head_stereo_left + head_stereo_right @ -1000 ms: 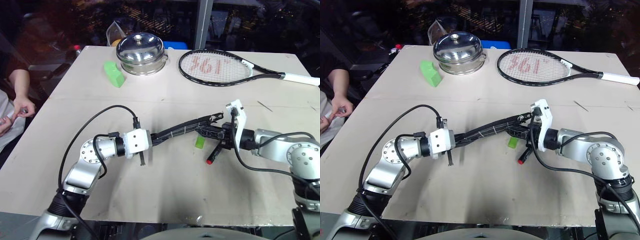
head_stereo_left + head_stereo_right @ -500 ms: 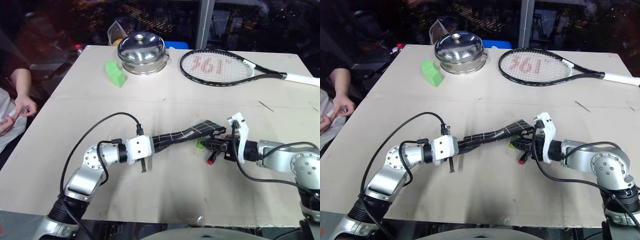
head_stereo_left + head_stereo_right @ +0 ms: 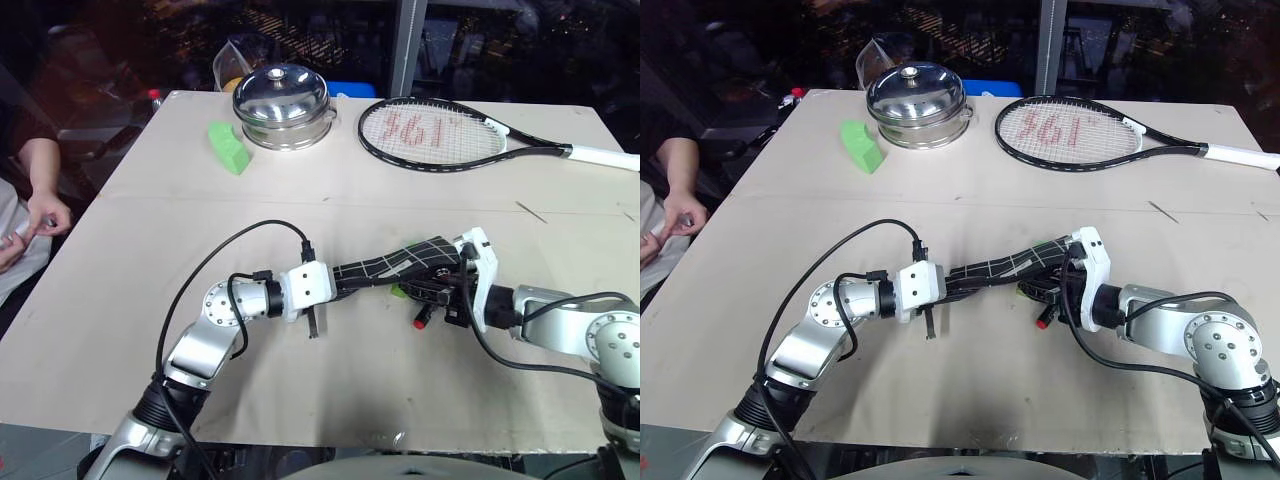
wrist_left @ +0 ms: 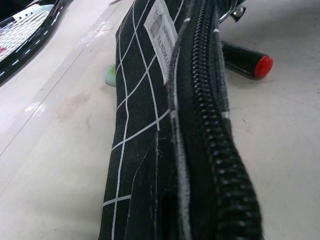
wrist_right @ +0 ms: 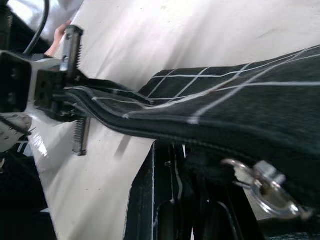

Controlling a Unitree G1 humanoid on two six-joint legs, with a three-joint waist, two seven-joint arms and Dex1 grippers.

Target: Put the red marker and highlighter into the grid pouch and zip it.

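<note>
Both jaws clamped on grid pouch [image 3: 385,266] ends, red marker [image 3: 428,312] beneath, pot, green block and racket also on table [image 3: 330,390]

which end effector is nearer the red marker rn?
Right. The right end effector sits at the pouch's far end, just beside the red marker lying on the table. The left end effector grips the pouch's other end, farther from it.

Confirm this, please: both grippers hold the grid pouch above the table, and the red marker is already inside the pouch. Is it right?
Not quite. The left gripper and right gripper do hold the grid pouch between them above the table, but the red marker is not inside: the left wrist view shows it lying on the table beside the pouch.
</note>
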